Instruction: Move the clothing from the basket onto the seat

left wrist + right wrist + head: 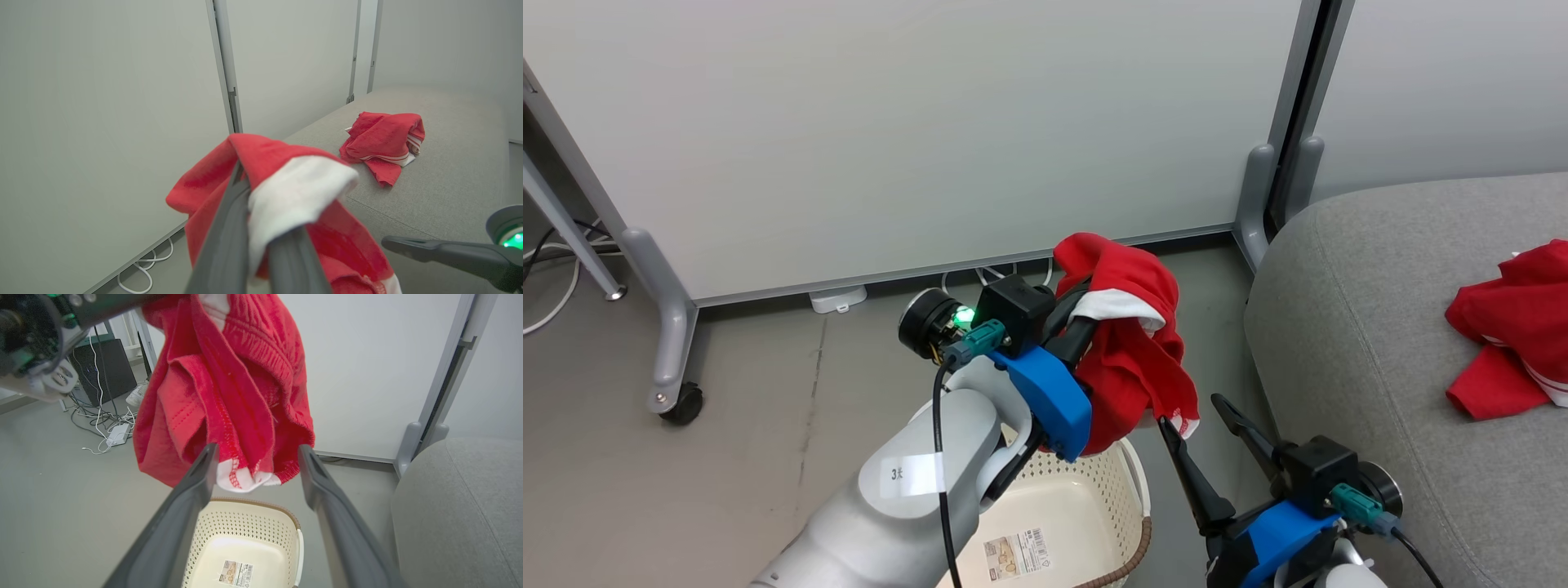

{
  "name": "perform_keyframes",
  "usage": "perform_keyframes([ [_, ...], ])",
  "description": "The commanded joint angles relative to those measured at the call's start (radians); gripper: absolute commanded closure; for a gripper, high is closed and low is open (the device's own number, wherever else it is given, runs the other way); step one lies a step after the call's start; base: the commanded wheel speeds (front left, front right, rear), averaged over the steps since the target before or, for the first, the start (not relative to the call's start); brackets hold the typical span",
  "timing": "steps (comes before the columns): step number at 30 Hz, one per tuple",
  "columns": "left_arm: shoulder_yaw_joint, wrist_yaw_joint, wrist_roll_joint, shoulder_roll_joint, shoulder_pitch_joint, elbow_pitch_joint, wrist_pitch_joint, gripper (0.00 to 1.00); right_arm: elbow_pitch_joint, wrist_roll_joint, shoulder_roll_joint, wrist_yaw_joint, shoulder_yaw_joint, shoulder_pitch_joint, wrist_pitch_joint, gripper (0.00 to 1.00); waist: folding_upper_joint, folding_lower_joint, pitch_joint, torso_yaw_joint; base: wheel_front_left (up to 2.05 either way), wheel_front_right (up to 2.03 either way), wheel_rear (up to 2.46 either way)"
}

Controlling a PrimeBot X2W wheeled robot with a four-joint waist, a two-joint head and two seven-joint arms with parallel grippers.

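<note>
Above the basket, at centre, the left gripper is clamped on a red garment with a white panel. The cloth drapes over both fingers and hangs free, its hem clear of the basket rim. The right gripper, near and to the right, has its fingers wide apart and holds nothing. Its fingertips stand just beside the hanging hem, and whether they touch it cannot be told. In the right wrist view the basket floor is bare except for a sticker, so the basket appears emptied. The seat lies to the right, and the other garment is crumpled on it, well in from its rounded edge.

Step in hand, as judged: transfer of the last piece, lifted out and not yet over the seat. The task looks well past its midpoint, with one piece delivered and one in the air.

Next move, as judged: the left arm holds the cloth roughly in place while the right gripper closes on the trailing hem. The hem first needs to be between the right gripper's open fingers. Once the cloth hangs over the cushion, near the other garment, the fingers part to drop it. A release made too early would put it on the floor between basket and seat.
</note>
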Motion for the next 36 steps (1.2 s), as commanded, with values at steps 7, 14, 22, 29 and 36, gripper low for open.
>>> perform_keyframes([
  [7,-0.022,0.014,-0.024,0.0,-0.015,-0.003,-0.005,1.0,0.01,0.006,-0.008,0.0,0.031,-0.019,0.004,0.0,0.0,0.0,0.011,-0.003,0.0,0.0,0.0],
  [14,-0.034,0.019,-0.041,0.0,-0.014,-0.007,-0.005,1.0,0.048,0.013,-0.013,0.0,0.07,-0.06,0.006,0.0,0.0,0.0,0.016,-0.004,0.0,0.0,0.0],
  [22,-0.053,0.02,-0.057,0.0,-0.021,-0.014,-0.005,1.0,0.159,0.023,-0.014,0.0,0.121,-0.16,-0.001,0.0,0.0,0.0,0.019,0.002,0.0,0.0,0.0],
  [29,-0.067,0.022,-0.068,0.0,-0.022,-0.017,-0.005,1.0,0.284,0.059,-0.003,0.0,0.173,-0.256,-0.041,0.0,0.0,0.0,0.018,0.012,0.0,0.0,0.0],
  [36,-0.074,0.022,-0.076,0.0,-0.02,-0.011,-0.005,1.0,0.381,0.098,0.004,0.0,0.222,-0.332,-0.094,0.0,0.0,0.0,0.017,0.019,0.0,0.0,0.0],
])
